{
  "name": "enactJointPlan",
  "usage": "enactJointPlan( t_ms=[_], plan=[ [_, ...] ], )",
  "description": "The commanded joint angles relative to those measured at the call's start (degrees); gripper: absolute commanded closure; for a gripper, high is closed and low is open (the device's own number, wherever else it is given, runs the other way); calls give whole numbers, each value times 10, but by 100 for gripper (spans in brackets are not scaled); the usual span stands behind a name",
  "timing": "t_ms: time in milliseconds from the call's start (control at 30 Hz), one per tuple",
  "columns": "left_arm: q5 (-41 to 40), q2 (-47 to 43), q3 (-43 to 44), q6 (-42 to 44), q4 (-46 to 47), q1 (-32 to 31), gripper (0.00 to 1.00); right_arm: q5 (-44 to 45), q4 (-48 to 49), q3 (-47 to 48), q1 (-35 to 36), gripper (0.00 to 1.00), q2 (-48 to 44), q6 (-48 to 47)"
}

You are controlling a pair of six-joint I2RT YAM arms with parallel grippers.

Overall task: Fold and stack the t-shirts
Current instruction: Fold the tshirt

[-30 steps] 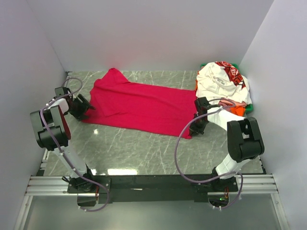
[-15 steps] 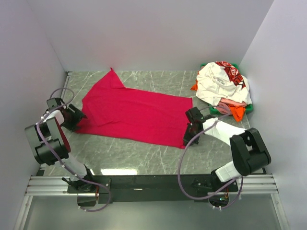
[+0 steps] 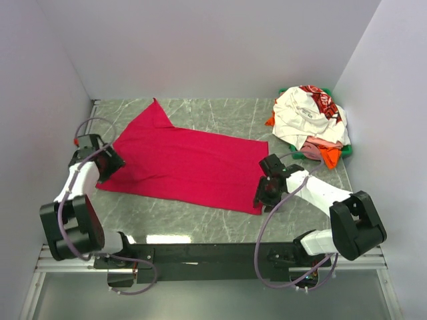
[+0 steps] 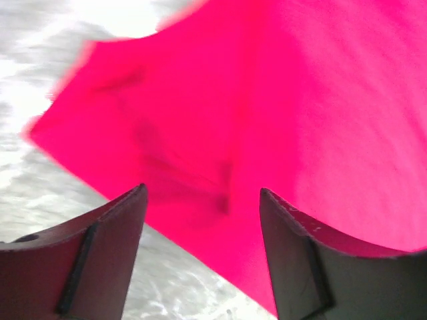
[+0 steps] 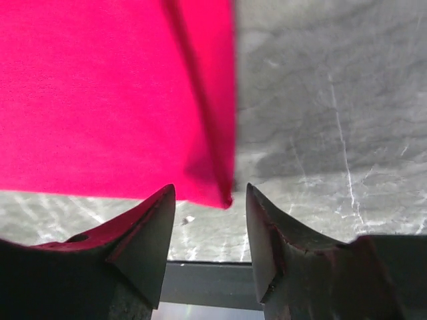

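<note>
A crimson red t-shirt (image 3: 187, 160) lies spread flat across the marble table. My left gripper (image 3: 109, 162) sits at the shirt's left edge, jaws open, with the red cloth (image 4: 280, 120) lying under and beyond its fingertips. My right gripper (image 3: 262, 197) is at the shirt's near right corner (image 5: 223, 197), jaws open, the corner lying loose just ahead of the gap. A heap of other t-shirts (image 3: 310, 123) sits at the back right: a white one with red-and-black print (image 3: 303, 110) on top, orange (image 3: 329, 155), pink and green beneath.
White walls close in the table on the left, back and right. The black rail (image 3: 213, 253) runs along the near edge. Bare marble (image 3: 200, 223) lies between the red shirt and the rail.
The red shirt has been dragged toward the near edge and lies flatter. The right gripper has opened and let go of the shirt's corner. The left gripper stayed open by the left edge.
</note>
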Motion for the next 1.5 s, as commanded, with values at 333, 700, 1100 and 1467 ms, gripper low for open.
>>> enactJointPlan(
  t_ms=[333,700,1100,1467],
  plan=[
    [-52,10,-25,-35,-1,-133,47,15,-26,82,-11,46,-46,-39],
    [-55,75,-8,-56,22,-162,54,-15,-34,45,-96,46,-113,-80],
    [-74,104,28,-65,13,-175,64,-19,-35,56,-114,46,-101,-98],
    [-67,85,35,-64,-18,-175,60,-20,-35,60,-119,46,-83,-106]
  ],
)
